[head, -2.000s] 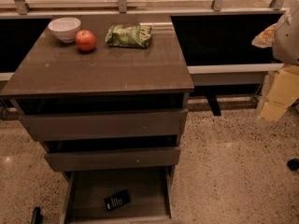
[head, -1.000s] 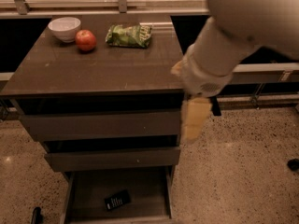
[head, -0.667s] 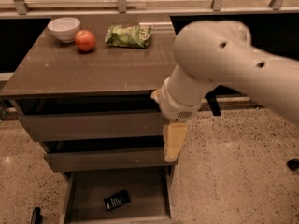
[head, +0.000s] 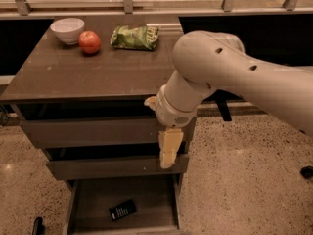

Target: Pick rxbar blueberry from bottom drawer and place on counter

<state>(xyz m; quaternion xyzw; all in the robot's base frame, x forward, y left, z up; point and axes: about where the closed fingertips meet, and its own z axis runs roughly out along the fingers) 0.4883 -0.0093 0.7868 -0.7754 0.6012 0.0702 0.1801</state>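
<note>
while the big pale arm [head: 234,77] leans in from the right, it covers the right front corner of the desk [head: 98,131] and part of its two upper drawer fronts. the counter [head: 88,75] has bare room along its front half. below, the bottom drawer [head: 146,195] stands pulled out over the speckled floor [head: 234,180], shallow and overhung by the drawer fronts above it.

that overhang is the main risk, i judge. a straight drop could knock the wrist on the middle drawer front or the drawer's right wall, since the arm hangs so near them. a reach from too steep an angle could also hide the target behind the arm itself.

at the back of the counter lie a green chip bag [head: 135,36], a white bowl [head: 67,30] and a red apple [head: 89,42], well apart from the work.

the gripper [head: 168,151] points down in front of the middle drawer front, above the drawer's right side. it carries nothing. it is spread fully open; whether it touches the wood behind it cannot be told.

the rxbar blueberry [head: 122,210] lies flat on the drawer floor, left of the gripper and nearer the front. being thin and flat, it may skid on the wood instead of being pinched.
</note>
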